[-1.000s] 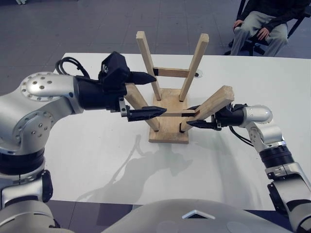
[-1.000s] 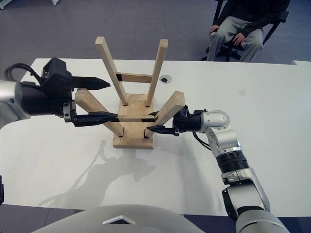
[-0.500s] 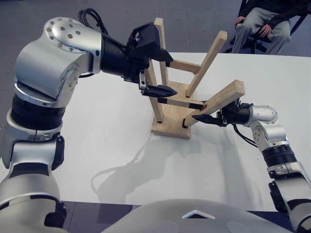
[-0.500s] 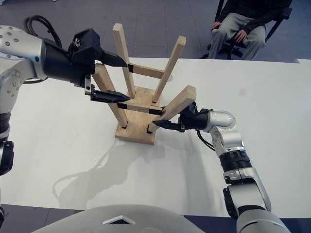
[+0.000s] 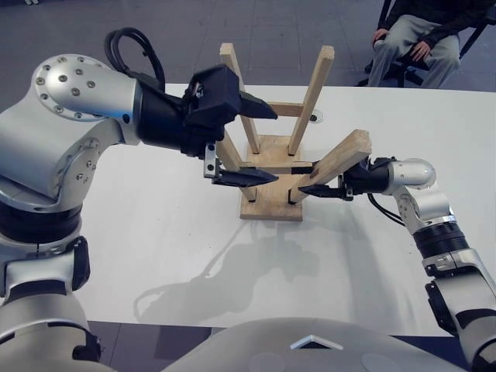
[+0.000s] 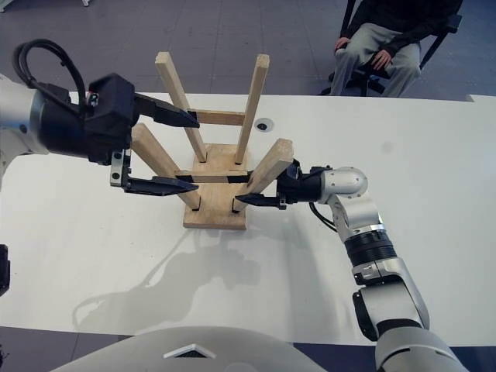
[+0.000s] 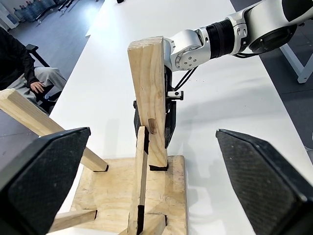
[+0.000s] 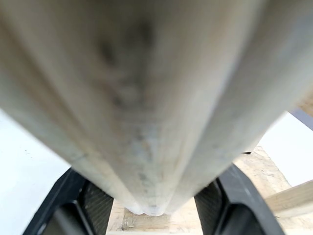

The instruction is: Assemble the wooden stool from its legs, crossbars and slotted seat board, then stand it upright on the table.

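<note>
The stool stands upturned near the bench's far edge. The left hand is open above the left leg, and the right hand grips the right leg.

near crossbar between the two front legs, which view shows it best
The left wrist view: the near crossbar runs lengthwise into the leg, its joint visible. The eye views show it side-on and thin. The right wrist view looks closely along that leg.

Silver arms, black wrists, black cables
</note>
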Controlling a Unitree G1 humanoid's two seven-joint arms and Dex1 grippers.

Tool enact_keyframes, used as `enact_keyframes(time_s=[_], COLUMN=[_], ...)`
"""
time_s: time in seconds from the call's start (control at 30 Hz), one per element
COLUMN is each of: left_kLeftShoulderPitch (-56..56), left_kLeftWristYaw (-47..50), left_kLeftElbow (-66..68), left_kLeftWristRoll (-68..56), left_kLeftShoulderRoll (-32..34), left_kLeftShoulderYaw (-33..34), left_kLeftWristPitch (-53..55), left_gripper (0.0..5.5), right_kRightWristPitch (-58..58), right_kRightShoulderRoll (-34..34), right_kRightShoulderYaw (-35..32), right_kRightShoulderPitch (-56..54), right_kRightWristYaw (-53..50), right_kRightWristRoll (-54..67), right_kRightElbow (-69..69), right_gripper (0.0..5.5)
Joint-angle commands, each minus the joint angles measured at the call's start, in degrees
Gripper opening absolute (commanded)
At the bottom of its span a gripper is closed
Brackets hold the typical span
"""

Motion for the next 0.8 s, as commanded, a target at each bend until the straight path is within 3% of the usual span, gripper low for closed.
enact_keyframes(time_s=[0.03,0.13,0.27,0.4,0.5,0.8], left_kLeftShoulderPitch=[-10.32,-20.72,-26.45,-28.22,-29.81,-29.77], left_kLeftWristYaw=[-1.35,-2.53,-6.44,-14.12,-17.91,-24.2], left_kLeftElbow=[4.86,8.9,11.89,18.08,27.65,40.08], left_kLeftWristRoll=[-0.53,-0.98,2.69,14.56,20.73,29.78], left_kLeftShoulderRoll=[-1.33,-5.73,-8.38,-8.3,-12.39,-18.4], left_kLeftShoulderYaw=[1.87,0.3,-5.51,-18.38,-25.14,-33.55], left_kLeftWristPitch=[-2.53,-4.58,-8.59,-16.61,-19.73,-16.29], left_gripper=[4.75,4.75,4.75,4.75,4.75,4.75], right_kRightWristPitch=[1.92,2.13,2.16,1.81,1.38,0.23], right_kRightShoulderRoll=[-0.54,-0.08,0.96,1.57,2.02,3.01], right_kRightShoulderYaw=[2.24,1.64,0.88,0.39,0.16,-0.23], right_kRightShoulderPitch=[3.06,2.27,-0.56,-2.63,-3.56,-4.45], right_kRightWristYaw=[0.07,-0.06,0.49,1.19,1.57,2.34], right_kRightWristRoll=[-5.32,-5.16,-5.03,-5.09,-5.35,-5.71], right_kRightElbow=[2.53,3.9,7.34,9.79,11.31,12.07], right_gripper=[2.02,2.02,2.02,2.02,2.02,2.02])
